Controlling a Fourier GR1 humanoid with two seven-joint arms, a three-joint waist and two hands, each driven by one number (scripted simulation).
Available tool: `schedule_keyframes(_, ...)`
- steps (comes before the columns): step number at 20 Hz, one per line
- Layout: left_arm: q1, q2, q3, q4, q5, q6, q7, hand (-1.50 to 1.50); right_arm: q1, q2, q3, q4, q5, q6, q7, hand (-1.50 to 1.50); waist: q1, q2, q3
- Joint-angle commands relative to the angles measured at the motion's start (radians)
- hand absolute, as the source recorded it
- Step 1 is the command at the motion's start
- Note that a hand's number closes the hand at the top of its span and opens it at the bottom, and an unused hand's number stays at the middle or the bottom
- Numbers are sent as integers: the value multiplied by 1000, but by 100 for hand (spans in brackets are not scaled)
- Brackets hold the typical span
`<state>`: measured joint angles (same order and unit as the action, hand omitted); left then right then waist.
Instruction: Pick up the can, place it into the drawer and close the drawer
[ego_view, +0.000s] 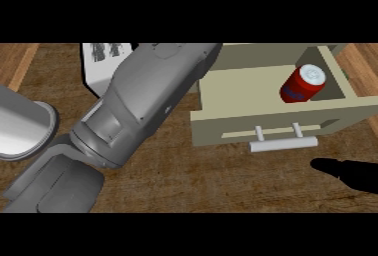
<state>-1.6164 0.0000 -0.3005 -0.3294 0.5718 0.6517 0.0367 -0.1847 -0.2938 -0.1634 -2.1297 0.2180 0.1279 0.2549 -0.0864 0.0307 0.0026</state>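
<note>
Fingers (330, 166) straight (right hand (354, 174)), red can (303, 84) in open drawer (244, 100)

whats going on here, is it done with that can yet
A humanoid robot is putting a can away. The red can already lies tilted inside the open beige drawer, with no hand on it. The drawer is not yet closed. The right hand shows near its pale handle, not touching it. The left forearm stretches across the counter, its hand hidden.

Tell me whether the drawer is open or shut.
Open. The drawer is pulled out, its inside visible from above, and the red can lies inside at its right end. The handle faces the robot.
</note>
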Motion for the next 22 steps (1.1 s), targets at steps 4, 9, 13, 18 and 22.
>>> schedule_keyframes(4,-15,0,28,36,27,-18,-50,-150,-63,-64,105,122,238,-10,-66,-150,36,-5,-1)
schedule_keyframes(9,13,0,3,30,30,-14,-81,-150,-119,-29,223,287,411,-88,-142,-150,51,-10,-1)
schedule_keyframes(13,-70,19,15,75,6,-29,-19,-150,-227,5,308,412,541,-124,-104,-150,75,-12,-2)
schedule_keyframes(18,-9,12,24,39,3,-45,-47,-150,-236,-5,299,669,642,-241,-239,-150,91,-18,-1)
schedule_keyframes(22,-26,18,42,17,6,-29,-8,-150,-350,26,284,883,684,-326,-298,-150,109,-20,-1)
